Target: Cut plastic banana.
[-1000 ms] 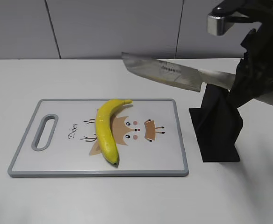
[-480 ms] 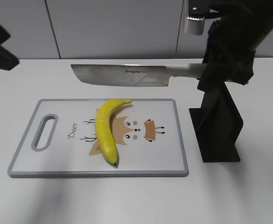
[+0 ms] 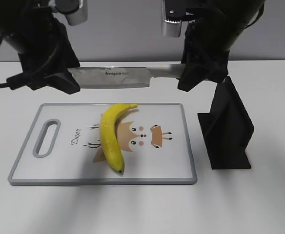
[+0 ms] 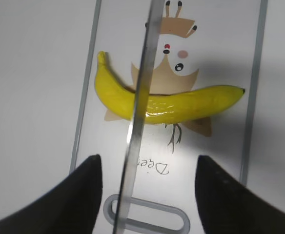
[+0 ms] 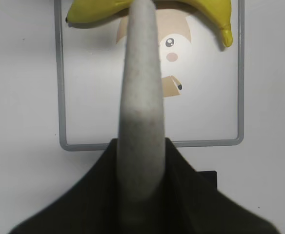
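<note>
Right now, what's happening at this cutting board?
The right claw holds a cleaver by its handle, blade level in the air above the plastic banana. The banana lies whole and uncut on the cutting board with the deer picture. The left claw is open and hovers on either side of the blade's far end, apparently not gripping it. A black knife stand sits empty to the right of the board. No cut has started.
</note>
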{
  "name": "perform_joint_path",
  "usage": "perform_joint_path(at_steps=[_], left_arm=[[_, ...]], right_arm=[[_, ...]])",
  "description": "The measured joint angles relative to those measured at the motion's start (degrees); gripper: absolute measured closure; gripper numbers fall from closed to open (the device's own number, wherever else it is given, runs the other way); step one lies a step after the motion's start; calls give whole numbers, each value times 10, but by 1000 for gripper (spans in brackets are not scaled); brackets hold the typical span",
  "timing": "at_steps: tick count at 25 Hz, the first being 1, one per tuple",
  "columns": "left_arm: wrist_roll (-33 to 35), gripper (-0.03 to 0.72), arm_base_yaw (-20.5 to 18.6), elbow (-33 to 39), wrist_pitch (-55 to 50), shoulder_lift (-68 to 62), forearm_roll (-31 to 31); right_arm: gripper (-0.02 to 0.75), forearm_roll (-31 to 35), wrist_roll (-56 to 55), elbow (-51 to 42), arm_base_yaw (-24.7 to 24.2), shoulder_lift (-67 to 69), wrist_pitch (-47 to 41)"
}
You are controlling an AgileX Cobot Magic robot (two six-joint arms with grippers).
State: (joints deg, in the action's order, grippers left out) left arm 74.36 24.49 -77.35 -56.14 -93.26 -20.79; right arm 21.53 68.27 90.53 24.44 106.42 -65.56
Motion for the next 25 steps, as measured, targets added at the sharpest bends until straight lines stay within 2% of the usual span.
perform_joint_path(at_steps=[1, 3, 5, 7, 9, 10, 19, 25], left_arm=[[1, 119, 1, 0, 5, -9, 0], [2, 197, 1, 0, 16, -23, 1], [3, 330, 1, 0, 24, -30, 1], [3, 523, 1, 0, 29, -32, 1], [3, 627, 1, 0, 32, -34, 2], [4, 652, 1, -1, 31, -39, 3], [8, 678, 1, -2, 31, -86, 12], [8, 678, 1, 21, 81, -138, 12]], right_arm=[[561, 2, 1, 0, 0, 4, 2], [561, 4, 2, 0, 0, 14, 3], [561, 5, 2, 0, 0, 23, 5], [561, 5, 2, 0, 0, 30, 11], [561, 5, 5, 0, 0, 33, 15], [561, 5, 6, 0, 0, 35, 16], [561, 5, 16, 0, 0, 75, 35], [561, 4, 18, 0, 0, 118, 56]])
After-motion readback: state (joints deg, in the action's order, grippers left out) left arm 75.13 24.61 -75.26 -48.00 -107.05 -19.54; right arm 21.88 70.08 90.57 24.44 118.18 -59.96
